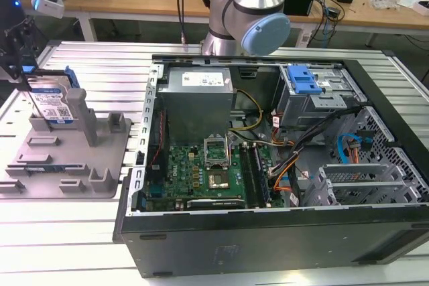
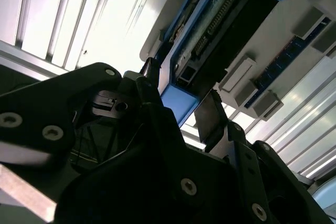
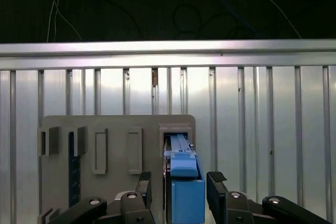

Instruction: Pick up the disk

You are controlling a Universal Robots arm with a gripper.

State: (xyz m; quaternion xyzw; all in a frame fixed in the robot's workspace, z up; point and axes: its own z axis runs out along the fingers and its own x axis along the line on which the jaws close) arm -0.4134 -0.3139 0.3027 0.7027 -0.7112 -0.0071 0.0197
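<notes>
The disk (image 1: 52, 104) stands on edge in a grey holder (image 1: 74, 165) on the ribbed metal surface (image 1: 67, 232), at the exterior view's left, beside an open computer case (image 1: 268, 249). The claw (image 3: 180, 184) is open. Its fingers (image 3: 216, 182) straddle the disk's blue rail, with a gap on each side.

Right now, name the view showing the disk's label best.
Exterior view: the disk stands upright, label facing camera. First wrist view shows its blue rail edge-on; second wrist view, its connector end.

Tool (image 3: 179, 182) pointed down, fingers (image 3: 217, 183) spread apart, gripping nothing.
</notes>
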